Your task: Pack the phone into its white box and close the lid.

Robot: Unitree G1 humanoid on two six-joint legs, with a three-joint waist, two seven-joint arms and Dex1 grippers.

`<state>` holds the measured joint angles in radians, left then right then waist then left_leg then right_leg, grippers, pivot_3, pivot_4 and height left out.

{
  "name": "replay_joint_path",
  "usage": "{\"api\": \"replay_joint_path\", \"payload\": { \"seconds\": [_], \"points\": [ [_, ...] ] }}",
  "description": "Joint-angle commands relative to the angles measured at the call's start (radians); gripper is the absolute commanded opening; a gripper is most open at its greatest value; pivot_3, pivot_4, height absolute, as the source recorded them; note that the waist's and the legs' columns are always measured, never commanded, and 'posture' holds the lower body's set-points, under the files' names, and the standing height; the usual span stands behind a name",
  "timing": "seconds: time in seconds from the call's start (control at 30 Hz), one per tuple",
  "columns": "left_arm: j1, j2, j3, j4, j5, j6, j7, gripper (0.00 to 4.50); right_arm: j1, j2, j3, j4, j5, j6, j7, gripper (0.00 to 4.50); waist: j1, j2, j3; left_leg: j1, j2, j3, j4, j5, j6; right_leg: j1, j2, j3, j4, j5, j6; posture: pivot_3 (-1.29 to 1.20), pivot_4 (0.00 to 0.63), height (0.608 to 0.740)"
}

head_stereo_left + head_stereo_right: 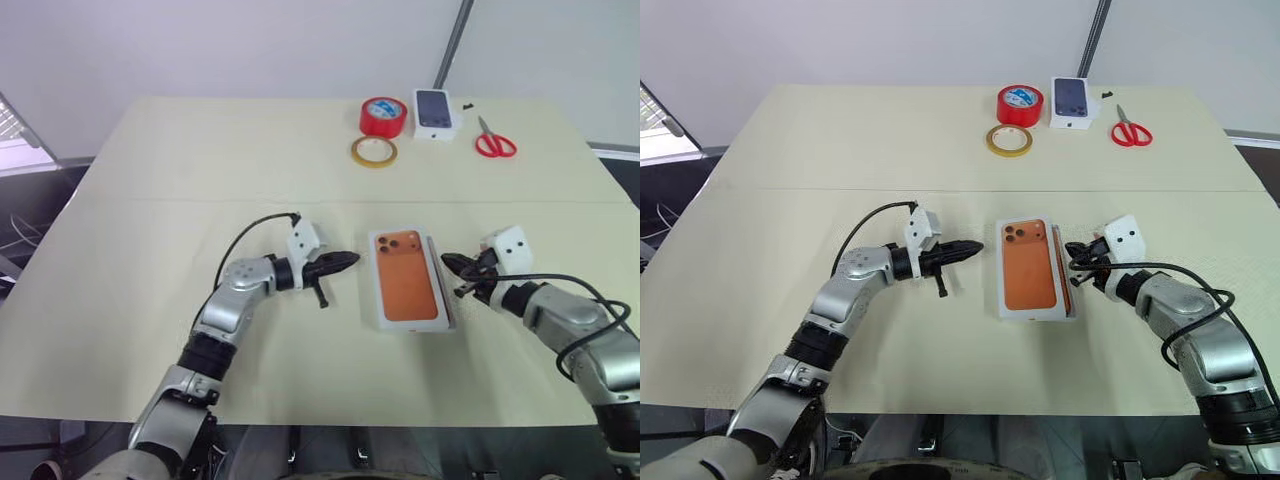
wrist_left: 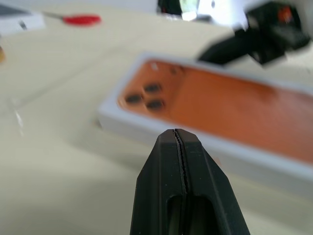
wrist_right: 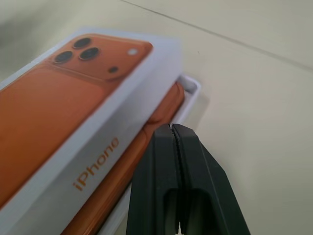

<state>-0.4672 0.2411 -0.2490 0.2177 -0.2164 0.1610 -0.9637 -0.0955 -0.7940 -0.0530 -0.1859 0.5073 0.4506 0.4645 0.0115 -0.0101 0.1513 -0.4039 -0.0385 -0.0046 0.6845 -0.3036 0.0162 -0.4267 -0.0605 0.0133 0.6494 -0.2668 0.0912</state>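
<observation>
The lid (image 1: 405, 280), white with an orange phone printed on its top, lies askew over the white box (image 3: 190, 87) at the middle of the table. Along the uncovered side, the orange phone (image 3: 164, 115) shows inside the box under the lid's edge. My left gripper (image 1: 350, 262) is shut and empty, and points at the lid's left side from a short gap away. My right gripper (image 1: 447, 262) is also shut and empty. It sits close to the box's right side, by the exposed strip of phone.
At the table's far side lie a red tape roll (image 1: 383, 117), a tan tape ring (image 1: 373, 151), a small white box printed with a dark phone (image 1: 436, 112) and red scissors (image 1: 494, 143).
</observation>
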Motion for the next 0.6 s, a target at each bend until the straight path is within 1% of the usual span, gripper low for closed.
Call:
{"api": "replay_joint_path", "payload": {
  "seconds": [0.03,0.13,0.33,0.6],
  "points": [
    [0.006,-0.013,-0.033,-0.011,0.015,-0.007,-0.012,0.00,-0.019,0.018,-0.006,-0.012,-0.059,-0.033,0.024,0.04,0.001,0.000,0.000,0.000,0.000,0.000,0.000,0.000,0.000,0.000,0.000,0.000,0.000,0.000,0.000,0.00,0.150,0.740],
    [-0.018,-0.053,-0.037,0.048,0.028,-0.021,0.008,0.00,-0.024,0.037,-0.018,-0.014,-0.072,-0.020,0.045,0.04,0.004,0.000,0.000,0.000,-0.001,0.000,0.000,0.000,0.000,0.000,-0.001,0.000,-0.001,0.000,0.000,0.00,0.150,0.740],
    [-0.082,-0.121,-0.055,0.167,0.058,-0.109,0.003,0.00,0.000,0.042,-0.010,-0.046,-0.117,-0.006,0.085,0.04,0.000,0.000,0.000,0.000,-0.001,0.000,0.000,0.000,0.000,0.000,-0.001,0.000,0.000,0.000,0.000,0.00,0.150,0.740],
    [-0.119,-0.171,-0.051,0.202,0.055,-0.136,-0.004,0.00,0.021,0.035,-0.037,-0.063,-0.155,0.008,0.101,0.04,0.001,0.000,0.000,0.000,-0.001,0.000,0.000,0.000,0.000,0.000,-0.001,0.000,0.000,0.000,0.000,0.00,0.150,0.740]
  ]
}}
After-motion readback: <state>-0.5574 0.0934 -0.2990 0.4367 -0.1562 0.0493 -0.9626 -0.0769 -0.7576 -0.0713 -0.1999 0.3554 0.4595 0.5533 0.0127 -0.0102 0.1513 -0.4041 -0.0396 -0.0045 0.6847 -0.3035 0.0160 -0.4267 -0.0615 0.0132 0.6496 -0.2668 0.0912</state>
